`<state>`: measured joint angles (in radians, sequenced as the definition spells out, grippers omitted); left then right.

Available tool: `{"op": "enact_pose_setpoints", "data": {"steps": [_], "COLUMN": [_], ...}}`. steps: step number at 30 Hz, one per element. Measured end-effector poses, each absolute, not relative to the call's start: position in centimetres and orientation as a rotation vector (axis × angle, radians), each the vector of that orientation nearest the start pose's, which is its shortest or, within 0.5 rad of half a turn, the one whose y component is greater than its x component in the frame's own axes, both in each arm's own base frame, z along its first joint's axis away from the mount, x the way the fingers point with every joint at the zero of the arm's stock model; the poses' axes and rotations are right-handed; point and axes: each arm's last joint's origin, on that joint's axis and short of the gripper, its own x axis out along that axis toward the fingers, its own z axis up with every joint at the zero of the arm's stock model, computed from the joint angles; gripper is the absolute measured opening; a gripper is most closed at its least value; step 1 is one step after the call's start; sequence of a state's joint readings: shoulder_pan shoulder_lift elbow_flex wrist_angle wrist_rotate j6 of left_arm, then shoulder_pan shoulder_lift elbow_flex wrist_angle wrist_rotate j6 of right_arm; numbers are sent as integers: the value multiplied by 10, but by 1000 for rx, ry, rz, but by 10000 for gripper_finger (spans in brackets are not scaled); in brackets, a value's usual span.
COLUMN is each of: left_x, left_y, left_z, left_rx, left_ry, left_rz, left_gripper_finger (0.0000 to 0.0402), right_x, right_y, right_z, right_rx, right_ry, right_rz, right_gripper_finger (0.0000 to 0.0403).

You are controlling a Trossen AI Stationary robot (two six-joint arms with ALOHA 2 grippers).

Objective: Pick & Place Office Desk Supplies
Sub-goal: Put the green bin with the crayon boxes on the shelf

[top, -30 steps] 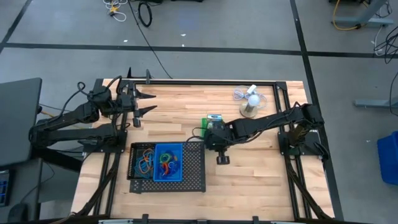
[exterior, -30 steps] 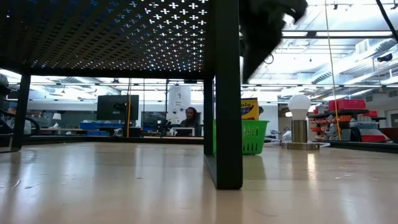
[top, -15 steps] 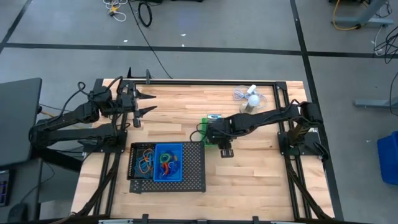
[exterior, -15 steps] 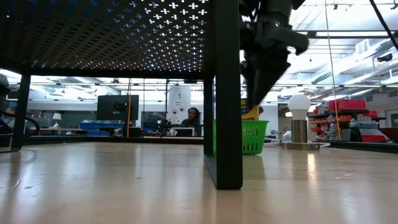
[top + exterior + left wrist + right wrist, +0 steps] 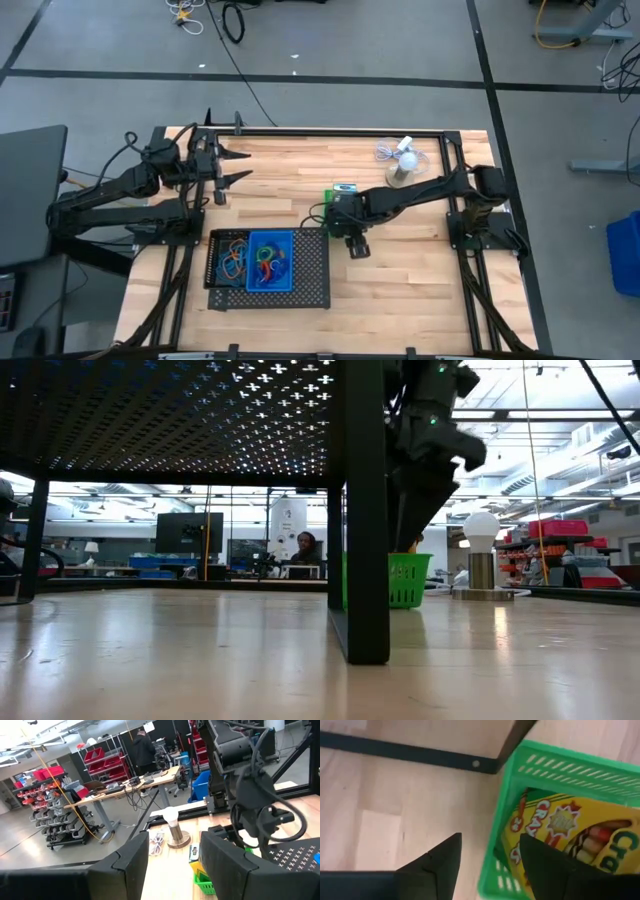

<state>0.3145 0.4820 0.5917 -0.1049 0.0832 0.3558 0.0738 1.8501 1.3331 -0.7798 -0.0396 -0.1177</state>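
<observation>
A green bin (image 5: 560, 767) stands on the table beside the black mesh tray's far right corner, and in it a yellow crayon box (image 5: 560, 825) stands upright. My right gripper (image 5: 490, 840) hangs just above the bin's (image 5: 328, 197) near left corner. It points steeply down and is open, one finger over the bin's inside and one outside its wall. In the low view the right gripper (image 5: 408, 545) reaches down to the bin's rim (image 5: 410, 585). Whether a finger touches the bin I cannot tell. My left gripper (image 5: 245, 165) waits open and level at the far left.
The black mesh tray (image 5: 315, 270) stands on legs (image 5: 365, 510) near the front. It carries a blue bin (image 5: 252, 240) and loose coloured rubber bands (image 5: 232, 262). A white bulb lamp (image 5: 403, 165) stands at the far right of the table. Bare wood lies to the right of the tray.
My right gripper has come down toward the green bin, shifting a little toward the table's far edge, and it has opened. The bin and the crayon box have stayed where they were.
</observation>
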Motion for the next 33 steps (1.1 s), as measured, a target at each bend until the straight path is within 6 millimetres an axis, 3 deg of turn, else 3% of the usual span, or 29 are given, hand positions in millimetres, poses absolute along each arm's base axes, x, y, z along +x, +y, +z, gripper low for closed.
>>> {"op": "enact_pose_setpoints", "data": {"steps": [7, 16, 23, 29, 33], "left_x": [114, 114, 114, 114, 114], "left_y": [35, 35, 35, 35, 35], "left_z": [312, 312, 312, 312, 312], "left_rx": [351, 351, 351, 352, 351], "left_ry": [41, 41, 42, 42, 41], "left_rz": [232, 233, 234, 234, 234], "left_gripper_finger": [188, 188, 188, 188, 188], "right_x": [367, 373, 369, 367, 366], "right_y": [27, 16, 15, 15, 15], "right_z": [176, 174, 158, 157, 156], "right_rx": [-127, -117, -112, -88, -92], "right_ry": [1326, 1296, 1299, 1323, 1329], "right_rz": [184, 141, 127, 110, 110], "right_gripper_finger": [197, 184, 124, 20, 17]}}
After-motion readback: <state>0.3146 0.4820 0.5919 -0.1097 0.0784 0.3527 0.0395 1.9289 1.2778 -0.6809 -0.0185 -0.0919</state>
